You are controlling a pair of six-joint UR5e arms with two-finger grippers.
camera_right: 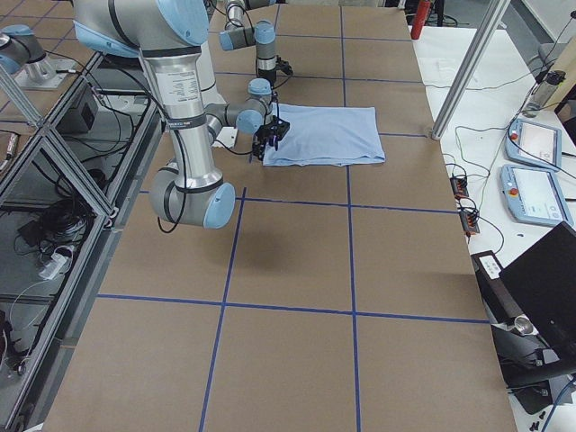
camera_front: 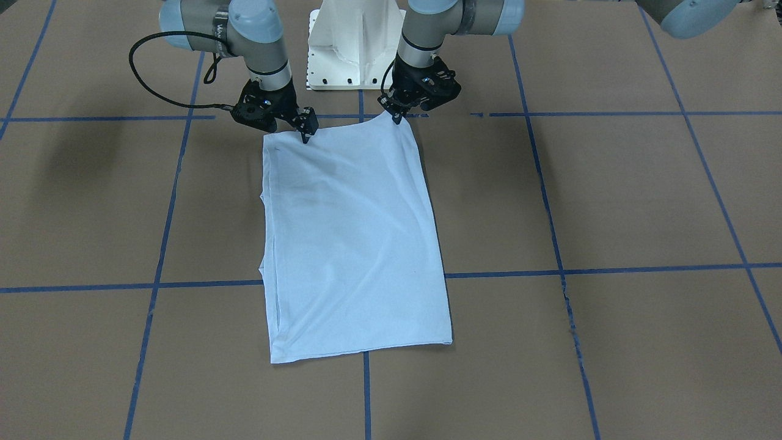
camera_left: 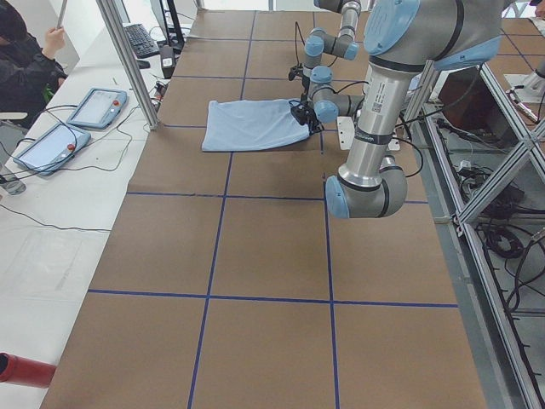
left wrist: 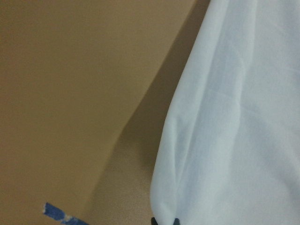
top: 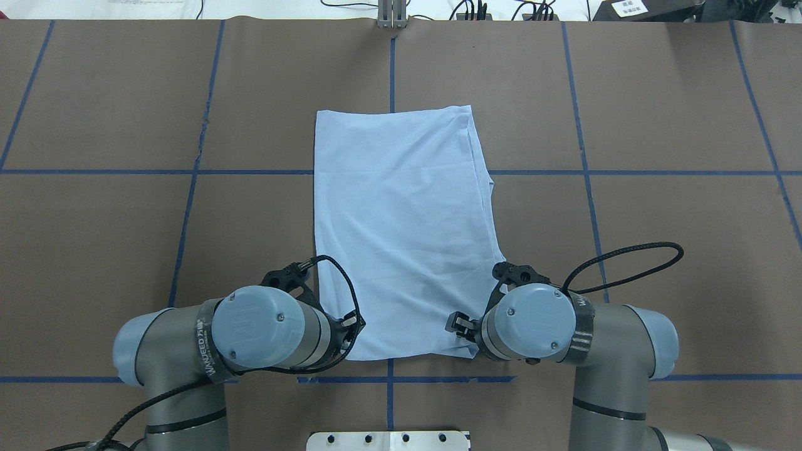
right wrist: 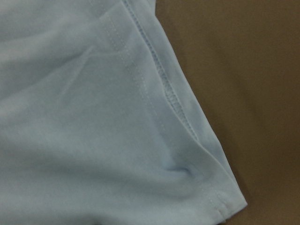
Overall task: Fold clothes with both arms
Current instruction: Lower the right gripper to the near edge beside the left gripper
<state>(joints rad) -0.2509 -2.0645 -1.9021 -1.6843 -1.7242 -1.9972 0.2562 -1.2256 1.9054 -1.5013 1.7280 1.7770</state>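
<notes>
Tightly together, left fingers [camera_front: 397, 116], right fingers [camera_front: 307, 132] on T-shirt [camera_front: 354, 244].

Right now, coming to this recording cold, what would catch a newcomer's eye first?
A light blue T-shirt, folded into a long rectangle, lies in the middle of the brown table with its blue tape grid. At the shirt's robot-side edge, the left fingers pinch one corner slightly up. The right fingers sit at the other corner.
</notes>
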